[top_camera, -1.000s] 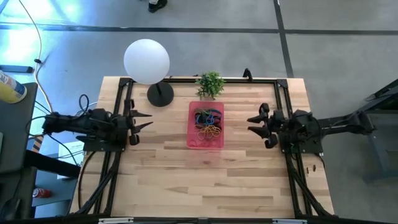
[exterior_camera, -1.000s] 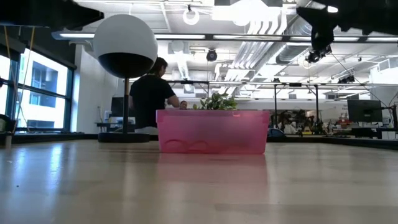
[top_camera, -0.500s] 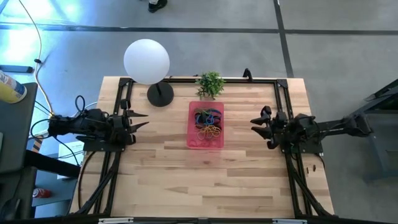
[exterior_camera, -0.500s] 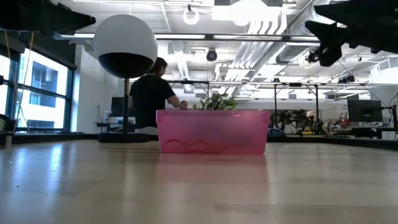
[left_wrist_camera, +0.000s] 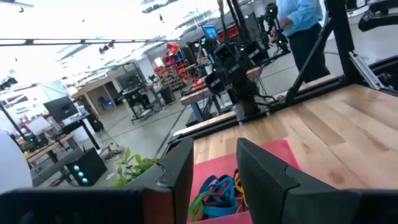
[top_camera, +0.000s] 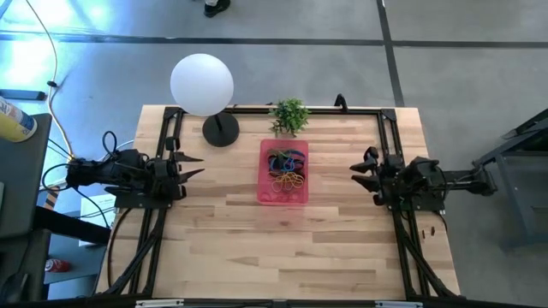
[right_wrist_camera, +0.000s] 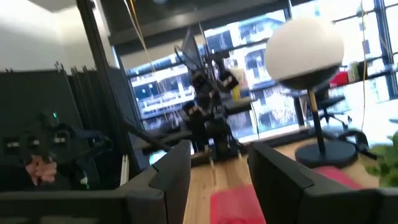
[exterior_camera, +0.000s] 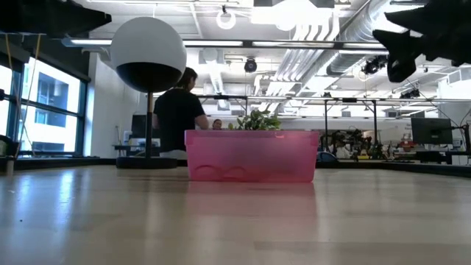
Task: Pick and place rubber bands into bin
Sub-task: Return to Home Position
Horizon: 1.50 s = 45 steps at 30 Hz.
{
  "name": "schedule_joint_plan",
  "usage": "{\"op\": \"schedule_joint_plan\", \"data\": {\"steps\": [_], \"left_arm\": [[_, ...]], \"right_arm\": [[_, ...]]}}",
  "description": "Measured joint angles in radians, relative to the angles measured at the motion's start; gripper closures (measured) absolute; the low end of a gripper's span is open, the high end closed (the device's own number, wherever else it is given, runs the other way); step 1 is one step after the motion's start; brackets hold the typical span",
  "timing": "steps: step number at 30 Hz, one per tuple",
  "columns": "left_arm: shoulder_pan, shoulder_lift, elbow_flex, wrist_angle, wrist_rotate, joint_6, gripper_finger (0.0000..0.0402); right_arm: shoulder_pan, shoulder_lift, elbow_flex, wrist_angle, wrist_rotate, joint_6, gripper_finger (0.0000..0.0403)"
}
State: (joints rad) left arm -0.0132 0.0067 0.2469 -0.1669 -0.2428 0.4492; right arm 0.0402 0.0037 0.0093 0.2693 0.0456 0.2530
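Note:
The pink-red bin (top_camera: pixel 283 173) sits flat on the table's middle, toward the far side, with a tangle of rubber bands (top_camera: pixel 287 169) in black, blue, red, orange and yellow inside it. The low view shows the bin's long side wall (exterior_camera: pixel 252 155). In the left wrist view the bands (left_wrist_camera: pixel 216 192) lie in the bin (left_wrist_camera: pixel 273 154). My left gripper (top_camera: pixel 195 166) hovers open over the table's left edge, pointing at the bin. My right gripper (top_camera: pixel 363 172) hovers open over the right edge, also pointing at the bin (right_wrist_camera: pixel 235 205). Both hold nothing.
A white globe lamp (top_camera: pixel 202 85) stands on its black base (top_camera: pixel 221 131) at the far left. A small green potted plant (top_camera: pixel 289 115) stands just beyond the bin. A black frame (top_camera: pixel 282 109) runs along the table's edges. Bare wood (top_camera: pixel 282 248) lies on the near half. A person (exterior_camera: pixel 179 110) stands beyond the table.
My right arm has drawn back toward the table's right edge and come lower, its gripper still open. My left arm has pulled back slightly toward the left edge. The bin and the bands have kept still.

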Motion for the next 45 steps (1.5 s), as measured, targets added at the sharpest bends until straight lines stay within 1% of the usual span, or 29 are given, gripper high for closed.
{"op": "schedule_joint_plan", "data": {"steps": [5, 8, 11, 16, 21, 32, 42, 43, 45], "left_arm": [[0.0, 0.0, 0.001, -0.019, 0.049, -0.002, 0.0291], [0.0, 0.0, 0.001, -0.058, 0.077, -0.021, 0.0291], [0.0, 0.0, 0.001, -0.08, 0.076, -0.035, 0.0291], [0.0, 0.0, 0.001, -0.09, 0.08, 0.017, 0.0291], [0.0, 0.0, 0.001, -0.126, 0.101, 0.017, 0.0291], [0.0, 0.0, 0.001, -0.141, 0.102, 0.017, 0.0291], [0.0, 0.0, 0.002, -0.162, 0.106, 0.015, 0.0291], [0.0, 0.0, 0.001, -0.16, 0.105, 0.016, 0.0291], [0.0, 0.0, -0.015, -0.097, 0.103, 0.018, 0.0291]], "right_arm": [[0.0, 0.001, 0.0, -0.056, 0.007, 0.02, 0.025], [0.0, 0.001, 0.0, -0.101, 0.016, 0.033, 0.0252], [0.0, 0.001, 0.0, -0.183, 0.043, 0.058, 0.0253], [0.0, 0.001, 0.0, -0.219, 0.057, 0.053, 0.0253], [0.0, 0.002, -0.001, -0.228, 0.055, 0.036, 0.0252], [-0.003, 0.041, -0.001, -0.234, 0.052, 0.027, 0.0253], [-0.003, 0.043, -0.001, -0.234, 0.057, 0.031, 0.025], [-0.003, 0.043, 0.0, -0.235, 0.062, 0.039, 0.0249], [-0.003, 0.043, 0.0, -0.232, 0.065, 0.057, 0.0249]]}}
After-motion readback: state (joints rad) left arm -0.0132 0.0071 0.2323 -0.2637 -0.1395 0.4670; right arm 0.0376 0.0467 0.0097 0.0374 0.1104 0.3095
